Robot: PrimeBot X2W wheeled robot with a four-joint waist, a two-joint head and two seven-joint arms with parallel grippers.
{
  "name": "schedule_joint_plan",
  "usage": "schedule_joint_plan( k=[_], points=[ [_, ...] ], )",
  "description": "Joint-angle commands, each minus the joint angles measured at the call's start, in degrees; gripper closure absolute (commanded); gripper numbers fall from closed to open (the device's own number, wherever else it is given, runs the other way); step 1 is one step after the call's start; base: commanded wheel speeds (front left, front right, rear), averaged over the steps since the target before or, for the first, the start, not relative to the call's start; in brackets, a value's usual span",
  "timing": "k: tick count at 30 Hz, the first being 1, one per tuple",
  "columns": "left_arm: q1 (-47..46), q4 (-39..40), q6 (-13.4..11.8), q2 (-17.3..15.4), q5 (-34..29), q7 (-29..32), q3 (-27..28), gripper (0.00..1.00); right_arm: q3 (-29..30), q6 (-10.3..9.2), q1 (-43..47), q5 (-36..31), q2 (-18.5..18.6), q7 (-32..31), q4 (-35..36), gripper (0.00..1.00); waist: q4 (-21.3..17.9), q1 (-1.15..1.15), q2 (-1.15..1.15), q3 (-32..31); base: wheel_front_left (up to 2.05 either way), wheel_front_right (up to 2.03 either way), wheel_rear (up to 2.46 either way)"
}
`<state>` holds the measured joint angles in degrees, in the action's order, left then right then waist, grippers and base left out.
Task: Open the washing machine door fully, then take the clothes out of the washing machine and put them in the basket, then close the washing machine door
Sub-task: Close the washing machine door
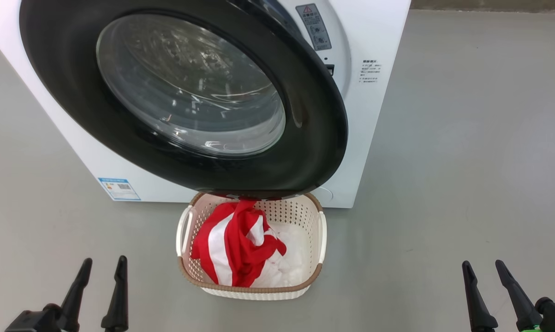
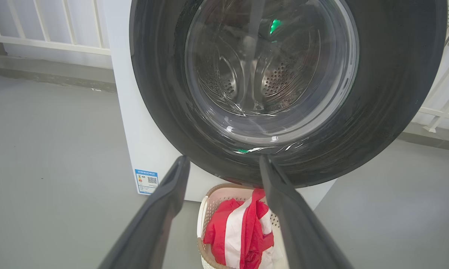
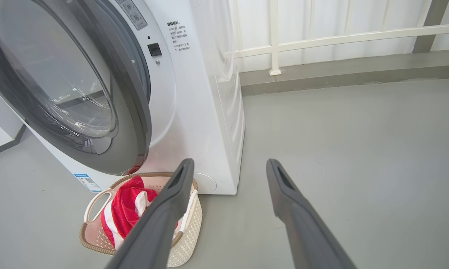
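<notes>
Both sets of jaws are released: the left jaws are spread with nothing between them, low at my left, and the right jaws likewise at my right, over bare floor [image 1: 466,184]. The washing machine door [image 1: 305,138] stands swung out from the washing machine [image 1: 383,32]. The basket [image 1: 254,290] sits on the floor just before the machine's front, under the door's lower rim — the clothes [image 1: 240,249] heaped inside it.

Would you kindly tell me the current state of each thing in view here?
washing machine door: partly open, unlatched.
basket: upright on the floor, under the door's lower edge.
clothes: heaped inside the basket.
left gripper: open, empty.
right gripper: open, empty.
</notes>
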<state>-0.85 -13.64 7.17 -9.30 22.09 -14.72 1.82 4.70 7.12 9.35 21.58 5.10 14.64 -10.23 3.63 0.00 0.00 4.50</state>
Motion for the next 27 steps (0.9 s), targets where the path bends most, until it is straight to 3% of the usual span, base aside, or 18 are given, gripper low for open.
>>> schedule_joint_plan(
  k=[1, 15, 16, 19, 20, 21, 27],
  points=[
    [-0.6, 1.8, 0.3, -0.6, -0.7, -0.3, 2.4, 0.0, -1.0, 0.36, -0.6, 0.0, 1.0, 0.4, 1.5, 0.0, 0.0, 0.0, 0.0, 0.1, 0.0, 0.0, 0.0],
    [-1.2, 2.2, 0.3, 0.9, -1.8, -0.3, 2.2, 0.0, -1.3, 0.36, -1.8, -0.1, 0.6, 0.4, 1.8, 0.0, 0.6, 0.0, 0.0, 1.0, 0.0, 0.0, 0.0],
    [-1.4, 2.2, 0.3, 1.1, -1.8, -0.3, 2.0, 0.0, -1.6, 0.36, -2.1, -0.1, 0.6, 0.4, 1.9, 0.06, 0.8, 0.0, 0.0, 1.2, 0.0, 0.0, 0.0],
    [-1.8, 2.3, 0.3, 1.9, -1.7, -0.3, 1.6, 0.0, -3.1, 0.36, -3.6, 0.1, 0.5, 0.4, 2.0, 0.76, 1.3, 0.0, 0.0, 1.9, 0.0, 0.0, 0.0],
    [-1.9, 2.4, 0.3, 2.2, -1.8, -0.3, 1.4, 0.0, -3.7, 0.36, -4.3, 0.2, 0.5, 0.4, 2.0, 0.91, 1.5, 0.0, 0.0, 2.1, 0.0, 0.0, 0.0],
    [-2.0, 2.4, 0.3, 2.5, -1.8, -0.3, 1.2, 0.0, -4.3, 0.36, -5.1, 0.2, 0.5, 0.4, 2.0, 1.0, 1.7, 0.0, 0.0, 2.4, 0.0, 0.0, 0.0],
    [-2.8, 2.4, 0.3, 3.9, -1.4, -0.3, -0.2, 0.0, -8.7, 0.36, -11.3, 0.5, 0.6, 0.4, 1.6, 1.0, 3.5, 0.0, 0.0, 3.9, 0.0, 0.0, 0.0]
  ],
)
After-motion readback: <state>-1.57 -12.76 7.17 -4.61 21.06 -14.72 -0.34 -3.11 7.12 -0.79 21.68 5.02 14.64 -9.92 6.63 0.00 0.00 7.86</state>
